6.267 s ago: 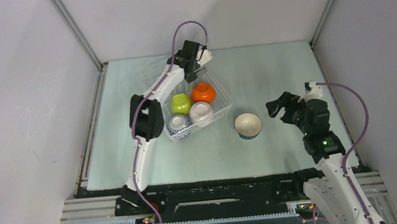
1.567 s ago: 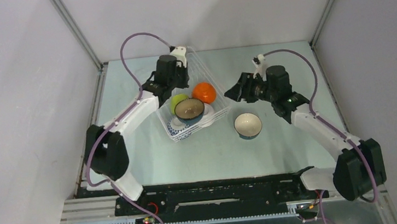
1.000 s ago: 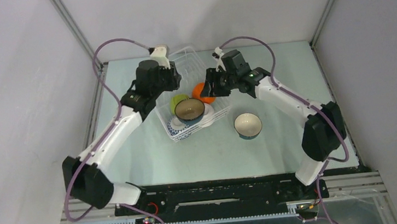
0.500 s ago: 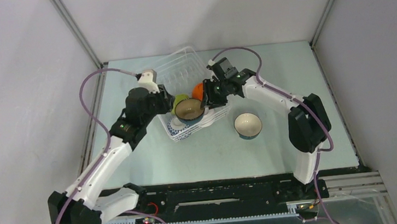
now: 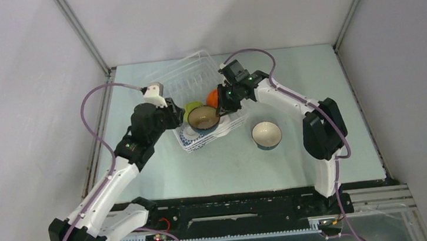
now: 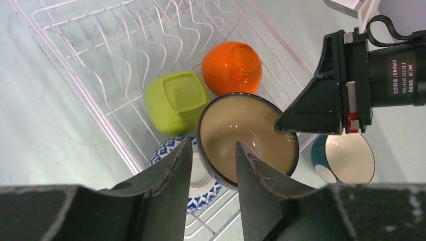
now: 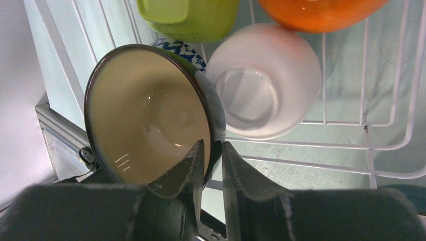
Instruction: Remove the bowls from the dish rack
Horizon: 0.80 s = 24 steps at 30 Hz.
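- The left arm (image 5: 144, 127) extended from the near-left corner of the desk (image 5: 295, 77) toward the dish rack (image 5: 186, 76).
- The left jaws stood part-way closed, empty and just short of the near rim of the dark bowl (image 5: 203, 118). Both fingers were outside the bowl, clear of it.
- The white wire rack lay beneath and beyond the left jaws, at an angle on the desk.
- The lime green bowl (image 5: 191, 106) sat bottom up in the rack, just beyond the left jaws and beside the dark bowl.
- The blue-and-white bowl (image 5: 189, 136) lay in the rack's near corner below the left jaws, partly covered by the dark bowl.
- The dark bowl was between the two sets of jaws, mouth up and a little tilted, over the other bowls. Whether it touched them could not be told.
- The orange bowl (image 5: 213, 97) sat bottom up in the rack beyond the dark bowl, close by the right jaws.
- The right jaws, at the end of the right arm (image 5: 282, 93), were narrow and astride the opposite rim. One finger (image 7: 186, 170) was inside and the other outside, and I could not tell whether they pressed it.
- The white bowl (image 7: 261, 80) lay bottom up in the rack, just past the right jaws' outer finger.
- The teal-and-white bowl (image 5: 266, 135) stood upright on the desk outside the rack, to the near right of the right jaws.
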Available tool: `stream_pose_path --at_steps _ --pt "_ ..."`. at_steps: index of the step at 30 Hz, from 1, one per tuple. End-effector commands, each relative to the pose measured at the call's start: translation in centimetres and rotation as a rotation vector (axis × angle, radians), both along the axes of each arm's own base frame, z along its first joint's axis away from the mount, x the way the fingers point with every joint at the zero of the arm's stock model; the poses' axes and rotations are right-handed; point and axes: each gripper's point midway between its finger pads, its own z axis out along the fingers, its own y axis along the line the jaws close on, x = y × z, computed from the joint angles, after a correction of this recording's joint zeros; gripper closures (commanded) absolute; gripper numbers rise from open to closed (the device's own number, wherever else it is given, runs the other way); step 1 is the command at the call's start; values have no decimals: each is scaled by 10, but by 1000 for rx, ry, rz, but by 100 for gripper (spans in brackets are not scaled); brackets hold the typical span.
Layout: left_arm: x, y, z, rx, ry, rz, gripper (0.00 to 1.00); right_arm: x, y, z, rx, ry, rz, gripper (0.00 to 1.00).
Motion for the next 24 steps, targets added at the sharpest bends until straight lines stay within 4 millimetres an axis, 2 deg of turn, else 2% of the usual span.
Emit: stream_pose_path --at_steps 1,4,7,8,10,11,18,24 --pt "1 6 12 -40 -51 38 56 -3 12 5 -11 -1 20 71" --pt "1 6 11 -41 -52 36 55 -4 13 1 -37 5 32 69" --pt "2 6 10 -40 -52 35 55 -4 14 -4 -58 14 41 75" --pt "2 5 11 -42 -52 34 56 -4 14 -4 -59 15 42 80" --pt "2 4 11 -46 -53 30 55 -4 14 -3 -61 12 43 100" --pt "2 4 11 -49 -54 31 56 -3 14 0 -61 5 40 100" --pt "0 7 17 -61 -70 39 55 3 13 44 0 -75 27 100" --pt "-4 11 28 -86 -102 59 53 10 2 84 46 -160 6 100"
